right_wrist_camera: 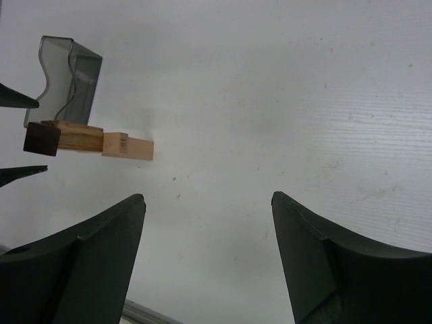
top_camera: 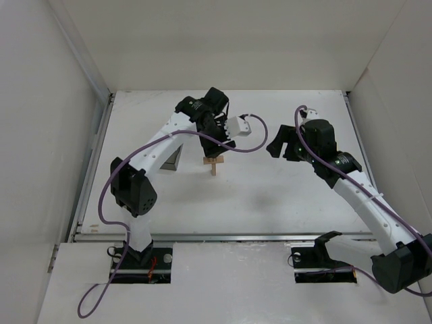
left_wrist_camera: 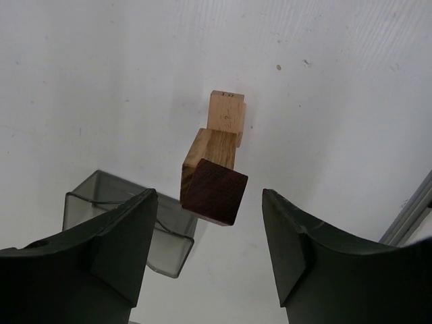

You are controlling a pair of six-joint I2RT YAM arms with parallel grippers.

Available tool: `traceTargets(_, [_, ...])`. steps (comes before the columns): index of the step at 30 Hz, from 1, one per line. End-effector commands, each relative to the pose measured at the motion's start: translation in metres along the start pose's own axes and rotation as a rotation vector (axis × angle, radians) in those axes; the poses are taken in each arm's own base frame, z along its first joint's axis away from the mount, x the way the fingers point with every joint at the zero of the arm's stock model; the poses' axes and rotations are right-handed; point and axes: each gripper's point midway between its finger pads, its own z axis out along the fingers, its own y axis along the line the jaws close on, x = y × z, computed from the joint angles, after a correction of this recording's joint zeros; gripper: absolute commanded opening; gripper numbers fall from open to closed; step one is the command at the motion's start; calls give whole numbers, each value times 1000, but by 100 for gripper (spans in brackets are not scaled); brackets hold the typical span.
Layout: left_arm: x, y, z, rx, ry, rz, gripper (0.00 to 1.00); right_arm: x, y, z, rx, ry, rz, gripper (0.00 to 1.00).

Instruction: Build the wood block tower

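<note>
Top view and two wrist views. The wood block tower (top_camera: 214, 164) is standing near the middle of the white worktop (top_camera: 270, 202), just to the right of a translucent grey box (top_camera: 172, 159). From above it is showing as a small cross.

In the left wrist view the tower is being seen from overhead. A dark reddish-brown block (left_wrist_camera: 214, 196) is sitting on top, a mid-brown upright block is standing beneath it with a light-tan flat bar (left_wrist_camera: 210, 150) lying under that, and a light-tan upright (left_wrist_camera: 226, 115) is showing below the bar's far end.

The left hand (left_wrist_camera: 208, 202) is hovering directly over the tower with its jaws standing wide apart. The two fingers (left_wrist_camera: 125, 246) are flanking the dark block, with a clear gap on each side. They are gripping nothing and are not touching the block. The grey box is lying behind the left finger in this view.

The right hand (right_wrist_camera: 208, 199) is hanging above bare worktop, well apart from the tower and to its right. Its jaws are spread wide and are holding nothing. In its wrist view the tower is appearing at the far left, beside the grey box, with the tips of the left hand's fingers showing on either side of the dark block.
</note>
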Motion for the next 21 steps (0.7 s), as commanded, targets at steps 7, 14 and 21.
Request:
traceTargets(7, [-48,21,-104,-190,-372,-102,61,-13,11,-2,-49,-26,-14,82])
traceTargets(14, [4,112,-167,-518,-547,-560,60,-33,16,-5,-38,-67,-24,90])
traceTargets(21, [162,177,-262,-1332,-419,-1208,68,-80,-95,-50,662,-297,124,100])
